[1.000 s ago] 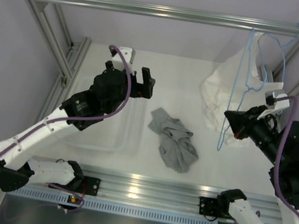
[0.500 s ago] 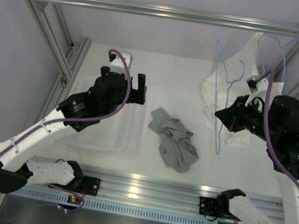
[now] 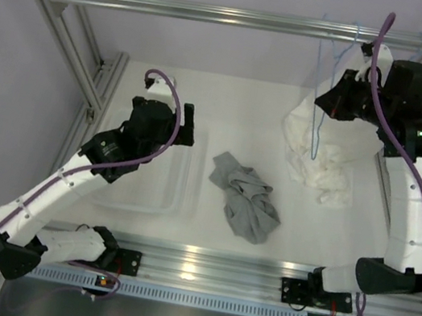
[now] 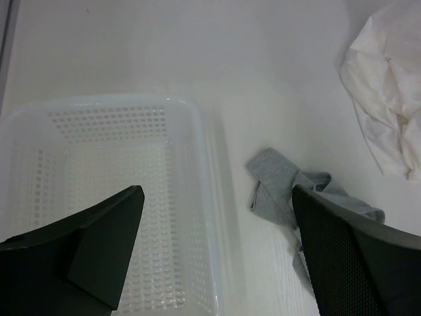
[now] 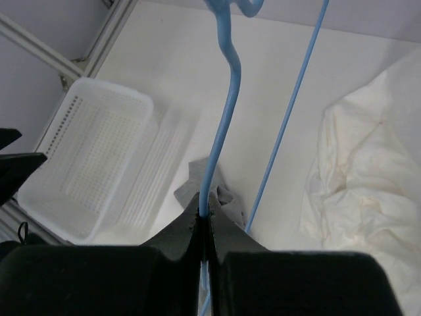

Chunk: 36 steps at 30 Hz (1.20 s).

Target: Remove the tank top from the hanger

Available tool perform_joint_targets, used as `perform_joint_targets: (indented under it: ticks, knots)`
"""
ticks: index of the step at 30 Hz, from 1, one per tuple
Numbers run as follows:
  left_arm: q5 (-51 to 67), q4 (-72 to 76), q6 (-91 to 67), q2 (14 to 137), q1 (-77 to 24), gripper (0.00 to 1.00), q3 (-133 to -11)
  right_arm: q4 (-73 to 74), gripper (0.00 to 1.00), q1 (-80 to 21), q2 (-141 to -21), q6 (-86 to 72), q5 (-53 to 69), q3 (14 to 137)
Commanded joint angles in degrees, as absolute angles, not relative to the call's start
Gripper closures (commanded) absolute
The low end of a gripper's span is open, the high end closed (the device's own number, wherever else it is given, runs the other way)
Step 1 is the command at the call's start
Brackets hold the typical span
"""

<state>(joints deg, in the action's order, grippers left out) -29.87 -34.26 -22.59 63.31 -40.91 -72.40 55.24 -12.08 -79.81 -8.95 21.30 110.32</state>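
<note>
The grey tank top lies crumpled on the table's middle, free of any hanger. It also shows in the left wrist view and partly behind the fingers in the right wrist view. My right gripper is shut on the wire of the bare light-blue hanger and holds it high near the overhead rail. The right wrist view shows the gripper pinching the hanger. My left gripper is open and empty, hovering over the basket's right edge.
A white perforated basket stands left of the tank top, seen also in both wrist views. A large white garment hangs at the back right. An aluminium rail crosses overhead.
My right arm has lifted the bare blue hanger up and back toward the rail. My left gripper has drawn back a little to the left. The tank top has not moved.
</note>
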Motion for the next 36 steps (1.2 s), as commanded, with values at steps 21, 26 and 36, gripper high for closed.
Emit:
perform_joint_targets:
  ticks: [21, 26, 36]
  knots:
    - [-26.2, -34.1, -22.94, 59.76, -40.52, 0.01, -69.87, 62.93, 1.0, -1.76, -91.41, -5.27, 22.15, 116.89]
    - [-25.58, -34.01, -22.94, 59.94, -40.52, 0.01, -70.14, 62.23, 1.0, -0.53, -92.19, -7.11, 25.66, 122.59]
    - [-24.79, -33.75, -23.11, 59.85, -40.52, 0.01, -70.05, 59.59, 1.0, 3.87, -92.72, -10.55, 35.24, 121.82]
